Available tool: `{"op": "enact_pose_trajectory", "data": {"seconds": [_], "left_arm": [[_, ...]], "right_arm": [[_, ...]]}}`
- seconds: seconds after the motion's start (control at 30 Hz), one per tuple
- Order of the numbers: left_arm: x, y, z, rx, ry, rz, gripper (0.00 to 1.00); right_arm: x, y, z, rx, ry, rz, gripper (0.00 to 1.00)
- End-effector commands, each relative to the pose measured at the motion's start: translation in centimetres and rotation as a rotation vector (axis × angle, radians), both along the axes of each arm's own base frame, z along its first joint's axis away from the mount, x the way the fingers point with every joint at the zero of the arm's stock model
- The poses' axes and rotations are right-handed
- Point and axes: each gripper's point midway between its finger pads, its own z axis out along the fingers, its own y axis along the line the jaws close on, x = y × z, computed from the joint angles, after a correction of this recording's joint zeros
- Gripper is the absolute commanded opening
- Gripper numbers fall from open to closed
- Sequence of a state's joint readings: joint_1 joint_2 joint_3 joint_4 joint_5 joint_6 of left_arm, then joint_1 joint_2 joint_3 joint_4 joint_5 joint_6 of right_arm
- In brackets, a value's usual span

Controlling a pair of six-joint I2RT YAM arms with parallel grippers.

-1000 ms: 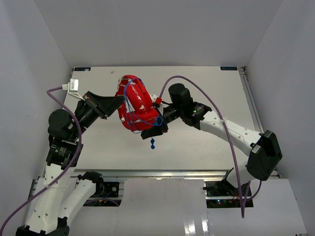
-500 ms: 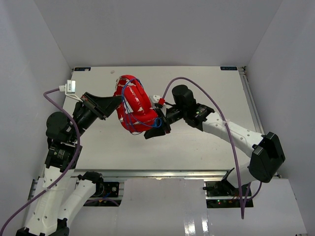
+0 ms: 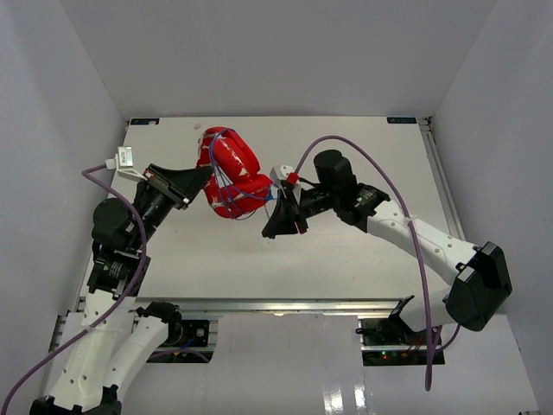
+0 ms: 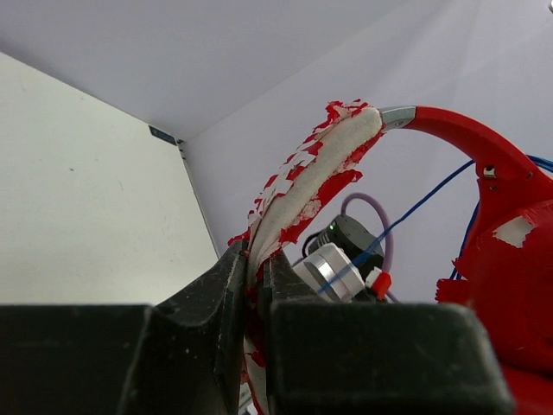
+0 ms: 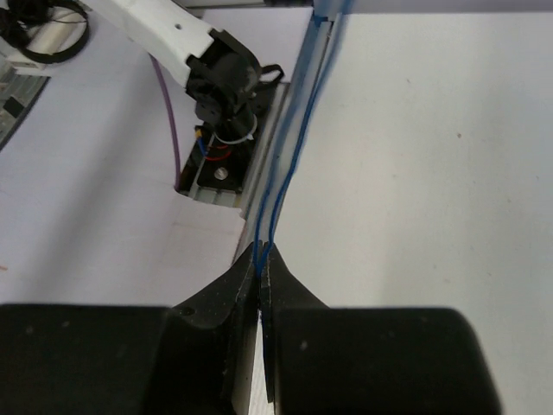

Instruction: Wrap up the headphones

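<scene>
My left gripper (image 4: pixel 253 259) clamps the peeling padded headband (image 4: pixel 320 169) of the glossy red over-ear headphones (image 3: pixel 235 164), held just ahead of it. My right gripper (image 5: pixel 261 259) pinches their thin blue cord (image 5: pixel 298 147), stretching away from its fingertips.

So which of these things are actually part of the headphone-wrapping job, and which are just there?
Part of the job: red headphones, their blue cord, left gripper clamping the headband, right gripper pinching the cord.
Just there: purple arm cables, white table.
</scene>
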State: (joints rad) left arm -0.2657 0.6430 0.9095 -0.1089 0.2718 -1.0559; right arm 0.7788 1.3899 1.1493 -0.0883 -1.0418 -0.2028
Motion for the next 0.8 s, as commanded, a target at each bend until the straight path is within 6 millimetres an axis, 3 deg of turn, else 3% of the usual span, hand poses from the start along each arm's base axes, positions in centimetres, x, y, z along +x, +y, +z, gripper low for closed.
{"op": "enact_pose_trajectory", "data": {"seconds": [0.0, 0.23, 0.4, 0.47, 0.57, 0.77], "left_arm": [[1.3, 2.4, 0.3, -0.126, 0.061, 0.151, 0.0], [4.6, 4.1, -5.4, -0.195, 0.229, 0.294, 0.0], [5.9, 4.1, -7.8, -0.14, 0.279, 0.324, 0.0], [6.4, 4.1, -8.9, -0.112, 0.304, 0.335, 0.0], [6.8, 4.1, -10.2, -0.081, 0.329, 0.346, 0.0], [7.4, 3.7, -13.3, -0.009, 0.386, 0.34, 0.0]], "right_arm": [[2.9, -0.5, 0.3, -0.071, -0.107, -0.156, 0.08], [6.7, -2.4, -2.8, -0.243, -0.263, -0.329, 0.08], [8.1, -4.0, -4.0, -0.353, -0.428, -0.324, 0.08], [8.2, -4.8, -4.4, -0.405, -0.478, -0.296, 0.08], [8.3, -4.9, -3.4, -0.43, -0.589, -0.25, 0.08], [6.7, -3.4, -2.4, -0.498, -0.782, -0.148, 0.08]]}}
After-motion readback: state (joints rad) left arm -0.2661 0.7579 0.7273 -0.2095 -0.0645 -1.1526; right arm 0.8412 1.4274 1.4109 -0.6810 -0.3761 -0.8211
